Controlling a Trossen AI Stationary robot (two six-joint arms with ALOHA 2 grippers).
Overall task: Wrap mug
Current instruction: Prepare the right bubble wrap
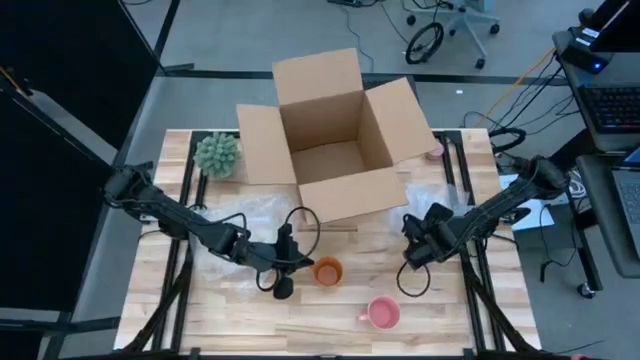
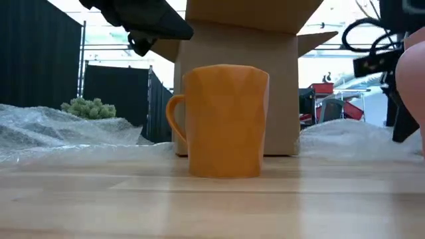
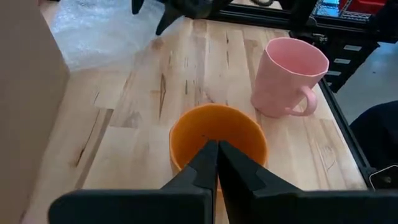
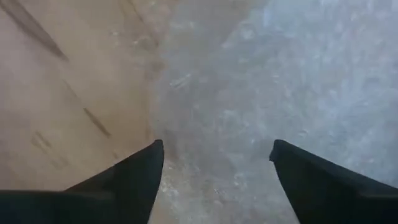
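Left end effector point(image 3: 217, 163), fingers pressed together and holding nothing, sits just beside the orange mug point(image 1: 327, 270), which stands upright and bare on the worktop point(image 1: 330, 325). Right end effector point(image 4: 214, 163) hangs wide open over bubble wrap point(image 4: 298, 81). Wrapping not begun; pink mug point(image 1: 383, 313) also unwrapped.

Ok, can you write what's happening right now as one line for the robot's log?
left tool: shut, empty, beside orange mug | right tool: open over bubble wrap | pink mug: untouched | wrap: not yet done
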